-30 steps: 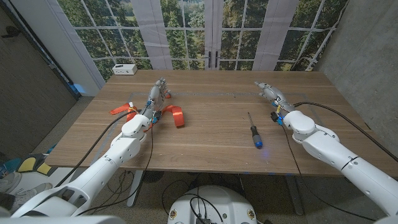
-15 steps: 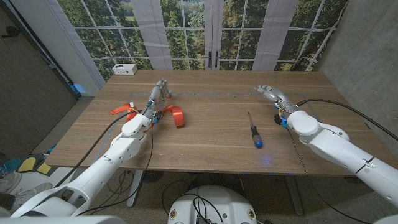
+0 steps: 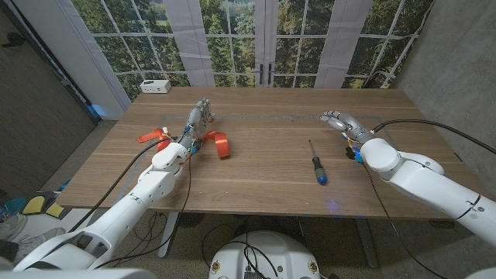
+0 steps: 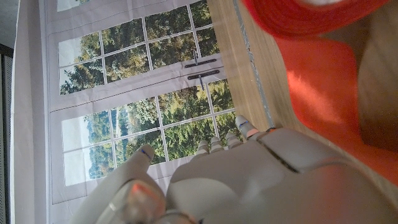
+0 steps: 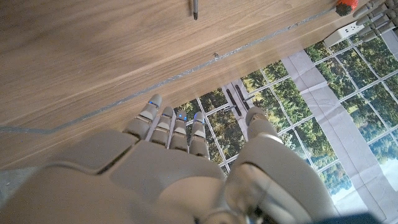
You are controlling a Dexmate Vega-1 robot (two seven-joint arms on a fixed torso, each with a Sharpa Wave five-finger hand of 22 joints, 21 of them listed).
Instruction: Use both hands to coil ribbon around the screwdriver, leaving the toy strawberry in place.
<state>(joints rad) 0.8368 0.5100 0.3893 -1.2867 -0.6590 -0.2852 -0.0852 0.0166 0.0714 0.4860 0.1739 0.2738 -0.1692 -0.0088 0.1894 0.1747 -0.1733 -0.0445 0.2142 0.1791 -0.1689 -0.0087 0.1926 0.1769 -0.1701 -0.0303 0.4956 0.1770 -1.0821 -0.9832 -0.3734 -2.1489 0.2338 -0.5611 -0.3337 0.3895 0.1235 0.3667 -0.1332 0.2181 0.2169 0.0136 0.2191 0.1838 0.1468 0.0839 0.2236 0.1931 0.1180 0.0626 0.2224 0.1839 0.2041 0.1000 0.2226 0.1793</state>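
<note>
The screwdriver (image 3: 316, 164) lies on bare wood right of the table's (image 3: 263, 186) middle, tip toward the windows and blue handle toward the near edge, with open board all round it. The orange ribbon (image 3: 219, 142) lies left of centre, just beside the left hand (image 3: 198, 116), whose fingers are spread and hold nothing. The right hand (image 3: 341, 122) hovers near the far right edge, fingers apart, empty. A white box (image 3: 155, 86) sits at the far left corner.

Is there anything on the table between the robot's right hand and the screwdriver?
No. In the head view, only bare wood lies between the right hand and the screwdriver.
</note>
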